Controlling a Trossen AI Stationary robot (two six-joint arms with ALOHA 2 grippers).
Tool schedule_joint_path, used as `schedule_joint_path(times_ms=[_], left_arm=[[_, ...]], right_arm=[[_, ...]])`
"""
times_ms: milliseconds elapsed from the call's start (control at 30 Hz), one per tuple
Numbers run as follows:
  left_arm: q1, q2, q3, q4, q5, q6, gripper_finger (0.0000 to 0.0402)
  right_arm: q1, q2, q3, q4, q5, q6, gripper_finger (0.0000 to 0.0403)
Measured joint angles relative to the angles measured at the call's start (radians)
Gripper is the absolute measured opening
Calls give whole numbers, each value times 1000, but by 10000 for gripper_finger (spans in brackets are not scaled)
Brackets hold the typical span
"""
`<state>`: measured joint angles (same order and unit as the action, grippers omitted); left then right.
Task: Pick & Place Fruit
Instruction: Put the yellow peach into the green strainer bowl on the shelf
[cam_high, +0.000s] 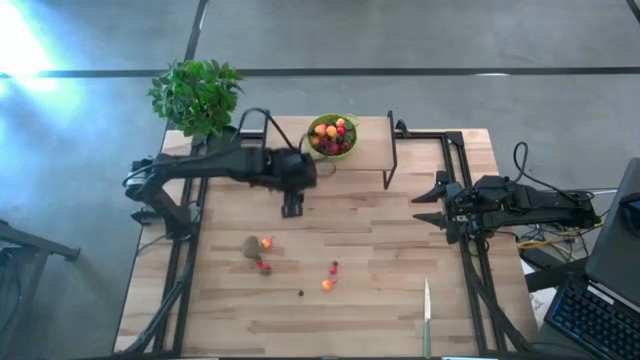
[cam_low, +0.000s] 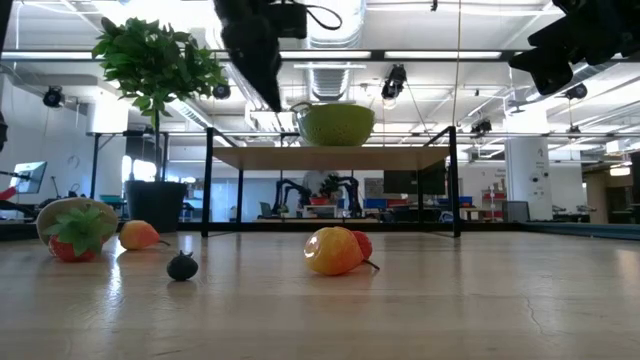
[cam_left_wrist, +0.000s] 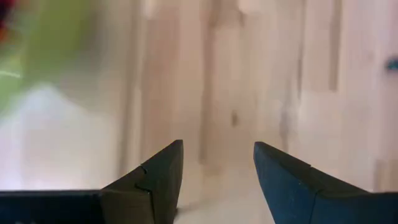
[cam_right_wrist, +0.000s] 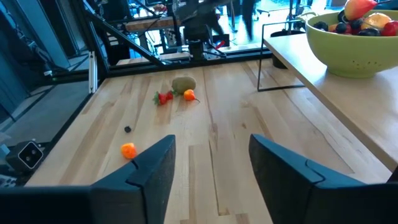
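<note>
Pale wooden table (cam_high: 380, 250); lime-green round bowl (cam_high: 333, 136) of small toy fruits at twelve o'clock on its raised shelf. Left gripper (cam_high: 292, 209) – fingers parted, empty – hovers centre-left; right gripper (cam_high: 431, 205) likewise at three o'clock. Fuzzy brown kiwi (cam_high: 251, 247) lies at eight o'clock.

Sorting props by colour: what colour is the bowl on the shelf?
Lime green bowl, clearest in the right wrist view.

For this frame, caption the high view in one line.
Lime-green round bowl of fruit on raised shelf; fuzzy brown kiwi below.
</note>
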<state>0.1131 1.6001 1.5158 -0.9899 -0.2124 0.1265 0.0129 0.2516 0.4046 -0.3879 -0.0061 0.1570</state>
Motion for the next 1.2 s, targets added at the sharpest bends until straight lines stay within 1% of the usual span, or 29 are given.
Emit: schedule_joint_path(times_ms=[67, 367, 533, 667, 1200], left_arm=[[-31, 0, -33, -8, 15, -17, 202], [-174, 0, -162, -46, 16, -104, 202], [-234, 0, -232, -57, 29, -164, 202], [-256, 0, -289, -58, 81, -227, 202], [-261, 0, -432, -9, 175, -441, 202]], right_arm=[[0, 0, 0, 0, 0, 0, 196], [0, 0, 0, 0, 0, 0, 181], [0, 0, 0, 0, 0, 0, 171], [0, 0, 0, 0, 0, 0, 163], [0, 0, 0, 0, 0, 0, 118]])
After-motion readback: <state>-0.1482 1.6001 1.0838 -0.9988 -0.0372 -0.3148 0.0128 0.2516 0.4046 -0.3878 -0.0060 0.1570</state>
